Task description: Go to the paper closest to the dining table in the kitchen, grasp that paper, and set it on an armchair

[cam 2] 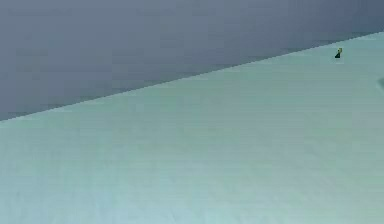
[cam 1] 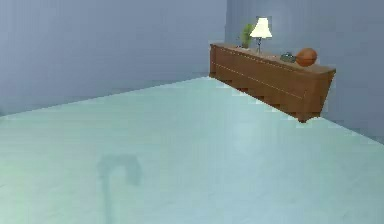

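The robot's own body cannot be made out here; its colours, shapes, cables, screws and markings cannot be told.

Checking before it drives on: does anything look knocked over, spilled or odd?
Nothing stands out. The lamp and plant stand upright on the sideboard with an orange ball; a small dark thing sits on the floor near the wall.

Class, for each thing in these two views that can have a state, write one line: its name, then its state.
Sideboard, standing along the wall, front looks shut.
Lamp, upright on the sideboard, shade glowing.
Plant, upright beside the lamp.
Orange ball, resting on the sideboard's top.
Small dark thing, on the floor by the wall; state too small to tell.
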Tool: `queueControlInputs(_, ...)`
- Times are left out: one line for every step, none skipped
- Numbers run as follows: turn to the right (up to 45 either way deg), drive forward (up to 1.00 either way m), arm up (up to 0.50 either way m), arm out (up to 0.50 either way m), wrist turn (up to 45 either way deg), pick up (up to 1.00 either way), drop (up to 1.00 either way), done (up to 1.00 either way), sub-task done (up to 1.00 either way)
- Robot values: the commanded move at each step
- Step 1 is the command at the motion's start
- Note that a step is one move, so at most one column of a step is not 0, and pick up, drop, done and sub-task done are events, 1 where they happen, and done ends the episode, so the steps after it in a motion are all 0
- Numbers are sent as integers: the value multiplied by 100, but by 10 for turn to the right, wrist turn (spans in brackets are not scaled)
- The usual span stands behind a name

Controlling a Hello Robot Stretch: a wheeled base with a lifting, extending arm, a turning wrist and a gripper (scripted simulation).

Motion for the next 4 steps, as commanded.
queueControlInputs(450,0,0,0,0,0,0,0,0)
queueControlInputs(450,0,0,0,0,0,0,0,0)
queueControlInputs(450,0,0,0,0,0,0,0,0)
queueControlInputs(240,0,0,0,0,0,0,0,0)
